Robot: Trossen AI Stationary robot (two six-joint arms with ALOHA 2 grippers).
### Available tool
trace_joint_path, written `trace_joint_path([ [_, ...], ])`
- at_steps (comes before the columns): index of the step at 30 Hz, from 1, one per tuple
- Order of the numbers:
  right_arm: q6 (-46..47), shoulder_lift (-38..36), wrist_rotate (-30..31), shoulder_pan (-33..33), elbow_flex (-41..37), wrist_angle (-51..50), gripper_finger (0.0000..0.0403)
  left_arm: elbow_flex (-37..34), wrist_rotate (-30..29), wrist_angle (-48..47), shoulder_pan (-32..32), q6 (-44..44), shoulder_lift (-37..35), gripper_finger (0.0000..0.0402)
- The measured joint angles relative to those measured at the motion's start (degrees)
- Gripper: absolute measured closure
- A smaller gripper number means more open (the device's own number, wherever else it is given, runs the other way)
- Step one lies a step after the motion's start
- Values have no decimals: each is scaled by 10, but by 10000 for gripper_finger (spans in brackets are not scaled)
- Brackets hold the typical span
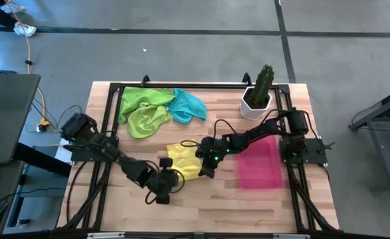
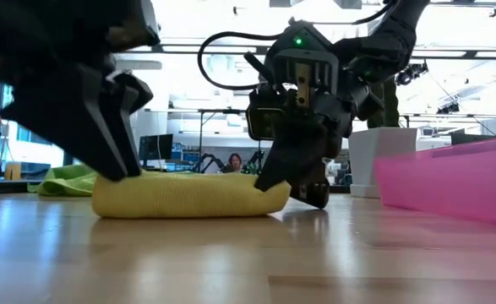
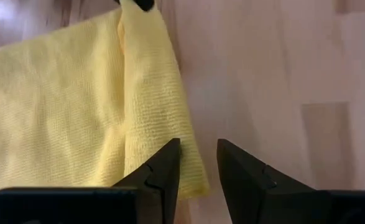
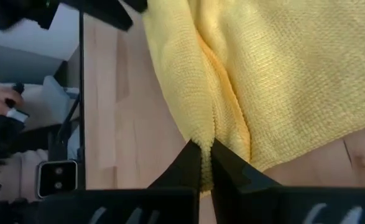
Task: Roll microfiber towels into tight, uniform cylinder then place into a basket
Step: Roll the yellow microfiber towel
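While left jaws gape, right pinches yellow towel (image 4: 275,74).

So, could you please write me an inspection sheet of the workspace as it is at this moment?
Surface: wooden table, black frame along its edges.
Job's things: yellow towel lies mid-table, partly folded; two green towels and a teal towel are heaped at the far side; pink basket holds nothing.
Clutter: white pot with a cactus near the far right corner.
Grippers: right gripper pinches the yellow towel's edge; left gripper is open at the towel's other end, one finger on the cloth.
Cables: black cables run along both arms; an orange cord lies on the floor.
Surroundings: grey floor, a desk at the left; a person sits far behind in the low view.
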Motion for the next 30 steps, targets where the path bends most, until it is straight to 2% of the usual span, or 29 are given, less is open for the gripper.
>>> trace_joint_path([
  [4, 2, 0, 0, 0, 0, -1, 402, 0, -25, -5, 2, -9, 23, 298],
  [11, 2, 0, 5, 0, -1, -2, 402, 0, -26, -1, 0, -16, 31, 256],
  [17, 1, 1, 7, 0, -1, -3, 402, 0, -72, 0, -10, -2, 31, 227],
  [23, 0, 1, 7, 0, -1, -3, 402, 0, -118, -5, -10, 28, 31, 220],
  [25, 0, 1, 8, 0, -1, -3, 402, 1, -116, -12, -9, 31, 32, 220],
  [30, 0, 1, 9, 0, -1, -3, 402, 2, -52, -27, 3, -1, 50, 220],
])
